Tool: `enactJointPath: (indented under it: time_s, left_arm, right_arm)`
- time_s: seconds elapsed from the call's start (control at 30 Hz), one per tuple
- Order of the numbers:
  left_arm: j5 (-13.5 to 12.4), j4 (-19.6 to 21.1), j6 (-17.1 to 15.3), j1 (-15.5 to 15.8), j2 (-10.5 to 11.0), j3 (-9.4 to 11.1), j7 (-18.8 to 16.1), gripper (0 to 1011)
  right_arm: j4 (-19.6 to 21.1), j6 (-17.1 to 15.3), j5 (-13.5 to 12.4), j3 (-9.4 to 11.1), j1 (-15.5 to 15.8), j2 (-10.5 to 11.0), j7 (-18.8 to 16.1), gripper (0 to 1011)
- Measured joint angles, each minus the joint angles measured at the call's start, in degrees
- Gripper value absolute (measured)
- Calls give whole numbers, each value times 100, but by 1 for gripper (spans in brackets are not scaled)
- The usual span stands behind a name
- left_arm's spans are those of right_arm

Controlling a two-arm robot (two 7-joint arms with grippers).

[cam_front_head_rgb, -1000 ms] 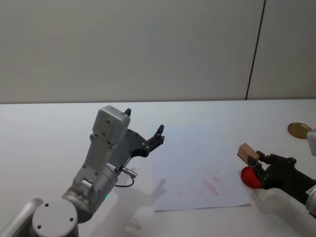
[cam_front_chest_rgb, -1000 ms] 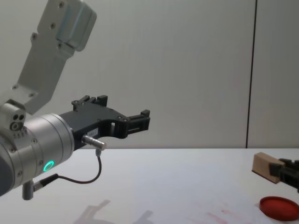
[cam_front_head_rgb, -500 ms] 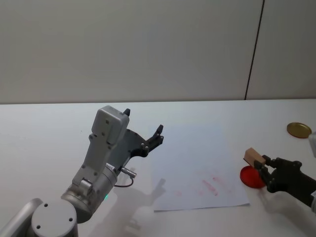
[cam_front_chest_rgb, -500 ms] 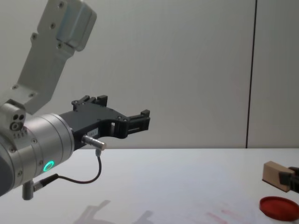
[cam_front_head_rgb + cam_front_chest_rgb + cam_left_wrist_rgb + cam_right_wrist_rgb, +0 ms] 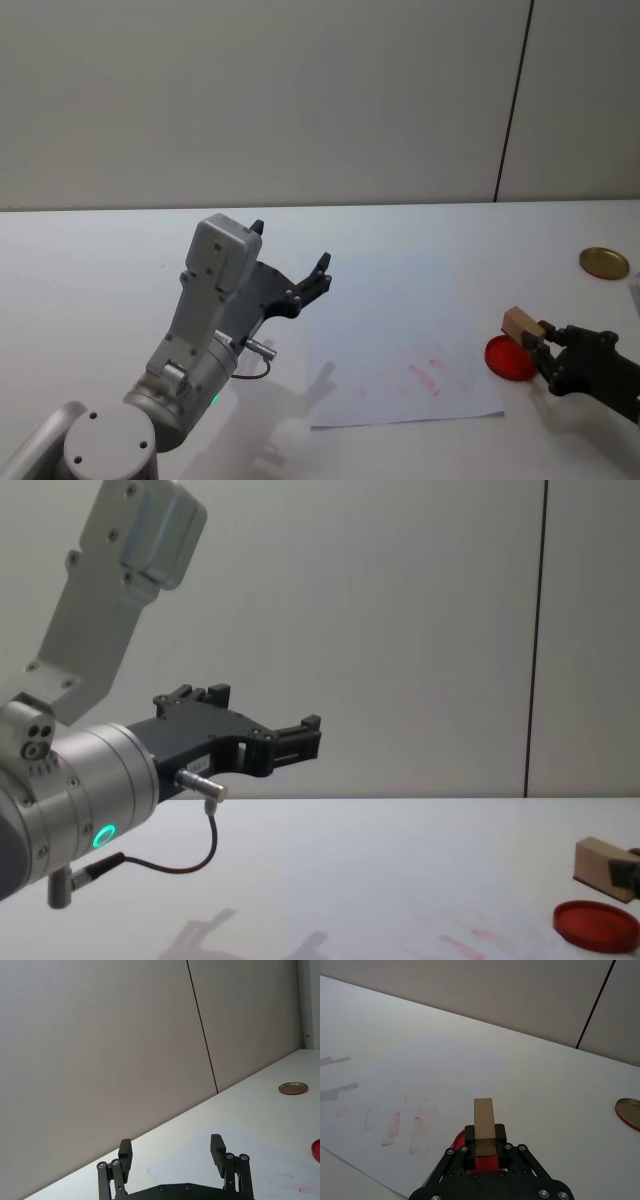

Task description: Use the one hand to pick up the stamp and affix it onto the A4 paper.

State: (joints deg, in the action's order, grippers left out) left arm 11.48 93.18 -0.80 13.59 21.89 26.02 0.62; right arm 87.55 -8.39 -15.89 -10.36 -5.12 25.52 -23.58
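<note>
Right gripper (image 5: 540, 338) clamping stamp (image 5: 518, 324) between jaws, block sticking out past fingertips. Red ink pad (image 5: 508, 358) lying directly beneath gripped stamp; whether stamp is touching it or hovering just above, hard to judge. A4 paper (image 5: 400, 340) lying just ahead-left of right gripper, red marks on it. Left gripper (image 5: 292, 258) hanging raised over table, jaws spread wide, gripping nothing, well apart from stamp.

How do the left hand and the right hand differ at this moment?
The left hand is open and holds nothing; the right hand is shut on the stamp. The left hand is raised in the air left of the A4 paper; the right hand sits low over the red ink pad. Both are black and two-fingered.
</note>
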Motion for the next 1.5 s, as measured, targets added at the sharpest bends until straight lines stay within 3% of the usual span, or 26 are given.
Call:
enactJointPath:
  time_s: [1.03,1.1,1.5]
  left_arm:
    - [0,0,0,0,0,0,0,993]
    - [0,0,0,0,0,0,0,993]
    - [0,0,0,0,0,0,0,993]
  right_arm:
    - [-147,-315,50,-22,-110,30,-171,229]
    - [-160,-334,50,-27,-120,29,-177,343]
    - [-142,-288,50,-31,-153,25,-139,709]
